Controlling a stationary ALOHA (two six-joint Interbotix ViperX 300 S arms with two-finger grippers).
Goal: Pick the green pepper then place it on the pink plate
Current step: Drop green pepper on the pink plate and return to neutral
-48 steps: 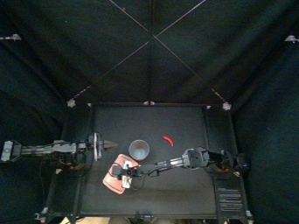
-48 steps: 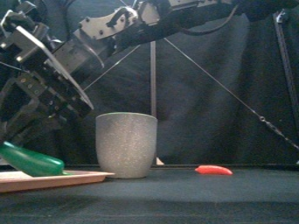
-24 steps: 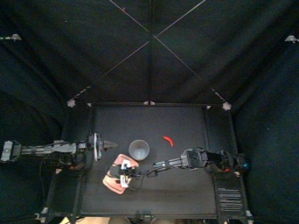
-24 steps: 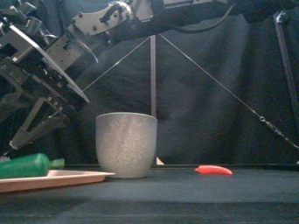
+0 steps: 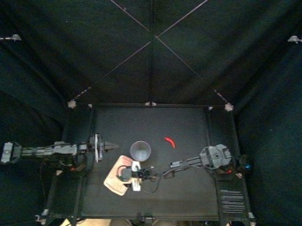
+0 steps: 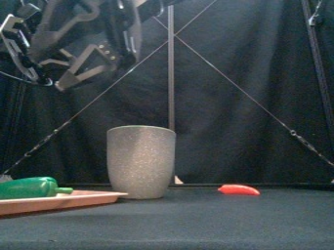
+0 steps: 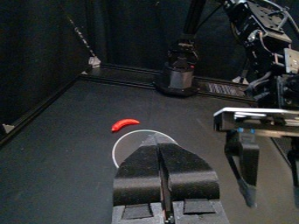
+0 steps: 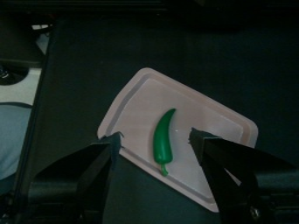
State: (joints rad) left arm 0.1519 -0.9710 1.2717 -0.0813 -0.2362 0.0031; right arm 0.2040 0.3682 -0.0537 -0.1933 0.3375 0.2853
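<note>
The green pepper (image 6: pixel 33 187) lies flat on the pink plate (image 6: pixel 78 200) at the table's front left, with nothing holding it. In the right wrist view the green pepper (image 8: pixel 165 140) rests near the middle of the pink plate (image 8: pixel 216 122). My right gripper (image 6: pixel 78 49) hangs open well above it, and the right wrist view shows the right gripper (image 8: pixel 158 138) with one jaw on each side of the pepper. From above, the right gripper (image 5: pixel 141 174) is over the plate's (image 5: pixel 115 184) right edge. The left gripper (image 7: pixel 170 171) is shut and empty, resting at the table's left side.
A tall grey speckled cup (image 6: pixel 141 161) stands just behind and right of the plate. A small red chili (image 6: pixel 237 189) lies on the table further right, behind the cup (image 5: pixel 140 150) in the top view. The right gripper (image 7: pixel 251 131) shows beside the cup in the left wrist view.
The right gripper lowered the green pepper onto the pink plate, let it go and lifted away open. The left arm stayed still.
</note>
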